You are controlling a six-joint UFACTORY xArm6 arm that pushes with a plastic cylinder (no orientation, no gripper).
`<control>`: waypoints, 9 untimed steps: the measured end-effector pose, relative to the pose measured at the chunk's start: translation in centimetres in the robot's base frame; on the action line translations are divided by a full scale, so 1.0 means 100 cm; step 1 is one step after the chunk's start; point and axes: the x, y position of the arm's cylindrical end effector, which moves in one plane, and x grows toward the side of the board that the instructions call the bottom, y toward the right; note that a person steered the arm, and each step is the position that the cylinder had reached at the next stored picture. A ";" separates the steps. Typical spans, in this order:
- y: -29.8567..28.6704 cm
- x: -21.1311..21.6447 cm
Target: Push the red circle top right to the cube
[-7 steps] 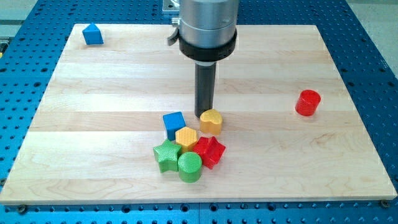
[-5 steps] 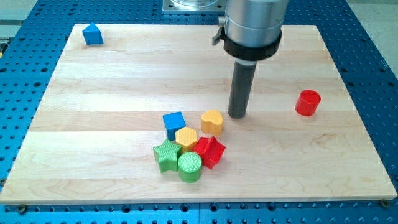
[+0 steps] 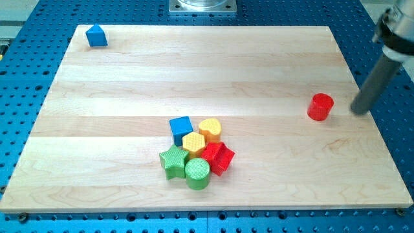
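While our rod comes down from the view's top right corner, my tip [image 3: 359, 111] rests at the right edge of the wooden board [image 3: 129, 84], just to the right of the red circle [image 3: 320, 107] and apart from it, with a narrow strip of bare wood between the two. We carry no jaws at all, only this plain dark rod, and it has hold of nothing and touches no block. The red circle, an upright short cylinder, stands alone on the right side of the board, well apart from the cluster near the bottom centre. In that cluster the blue cube [image 3: 182, 129] sits at the upper left, with the yellow heart [image 3: 209, 129] just beside it on the right; we cannot tell whether those two touch. Below them the yellow hexagon [image 3: 193, 142] is packed in the middle, the red star [image 3: 218, 157] lies to the lower right, the green star [image 3: 173, 162] to the lower left, and the green cylinder [image 3: 197, 173] at the bottom, all pressed close together. Far off in the board's top left corner lies a second blue block [image 3: 96, 35] with a peaked top. Around the board we see a blue perforated table [image 3: 394, 162].
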 end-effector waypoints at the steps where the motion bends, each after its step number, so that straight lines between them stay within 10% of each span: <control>1: -0.077 -0.008; 2: -0.115 -0.013; 3: -0.037 0.001; 5: -0.202 0.039; 9: -0.284 -0.027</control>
